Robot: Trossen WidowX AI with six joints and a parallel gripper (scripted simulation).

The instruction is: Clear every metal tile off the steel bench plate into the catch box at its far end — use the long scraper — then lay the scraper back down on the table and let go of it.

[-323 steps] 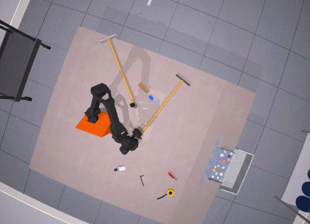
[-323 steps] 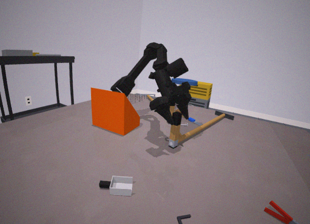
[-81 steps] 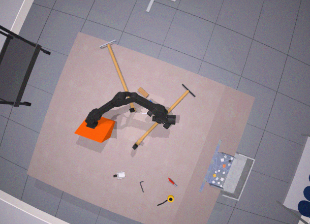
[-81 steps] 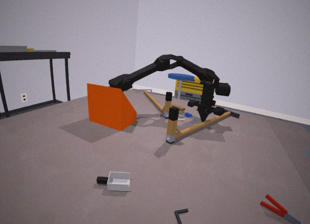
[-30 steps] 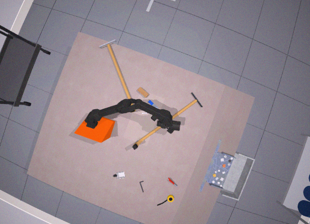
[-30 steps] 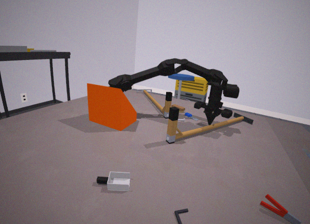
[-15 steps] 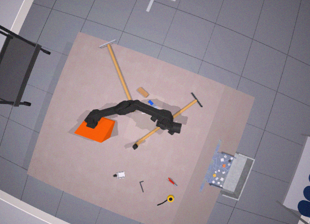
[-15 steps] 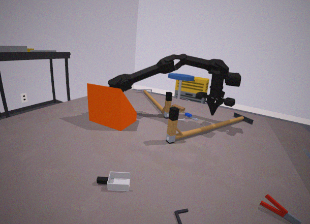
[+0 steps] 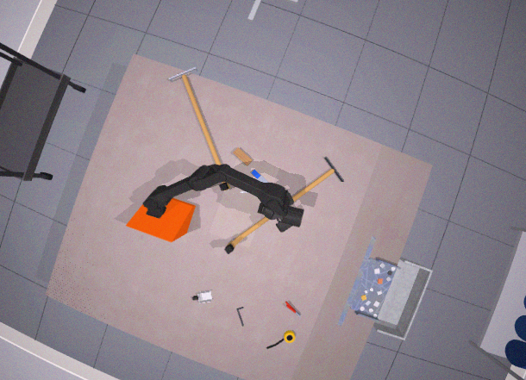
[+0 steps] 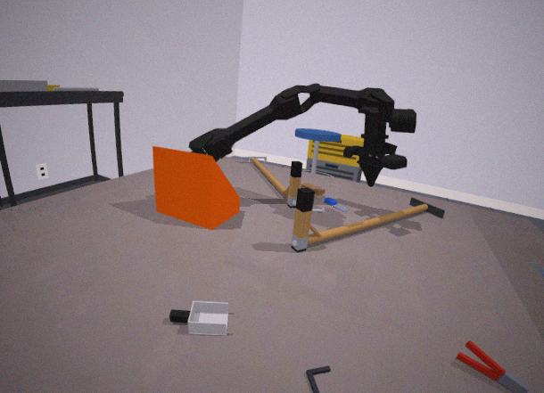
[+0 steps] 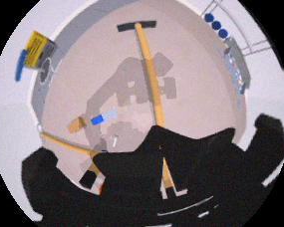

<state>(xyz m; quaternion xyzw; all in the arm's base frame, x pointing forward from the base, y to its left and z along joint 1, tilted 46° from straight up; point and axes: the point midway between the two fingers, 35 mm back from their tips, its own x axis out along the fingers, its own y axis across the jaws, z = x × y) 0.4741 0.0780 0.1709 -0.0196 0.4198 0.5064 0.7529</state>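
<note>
My gripper (image 9: 283, 226) (image 10: 371, 182) is shut with nothing in it. It hangs in the air above the wooden shaft of a long scraper (image 9: 314, 184) (image 10: 370, 224) (image 11: 148, 69) with a black blade (image 9: 334, 169) (image 10: 427, 208). That scraper lies on the table with its black-capped grip (image 10: 304, 220) standing upright. A second long scraper (image 9: 199, 116) (image 10: 267, 174) with a grey blade (image 9: 182, 73) lies further back. The steel bench plate (image 9: 359, 283) sits at the far right and carries several small tiles (image 9: 377, 270). The catch box (image 9: 422, 287) adjoins the plate's far end.
The arm stands on an orange wedge (image 9: 165, 224) (image 10: 192, 190). A wood block (image 9: 242, 156) and a blue item (image 9: 256, 173) lie under the arm. A white box (image 9: 206, 296), a hex key (image 9: 241, 315), red pliers (image 9: 291, 308) and a yellow tape measure (image 9: 289, 337) lie at the front. A black rack (image 9: 26, 115) stands at the left.
</note>
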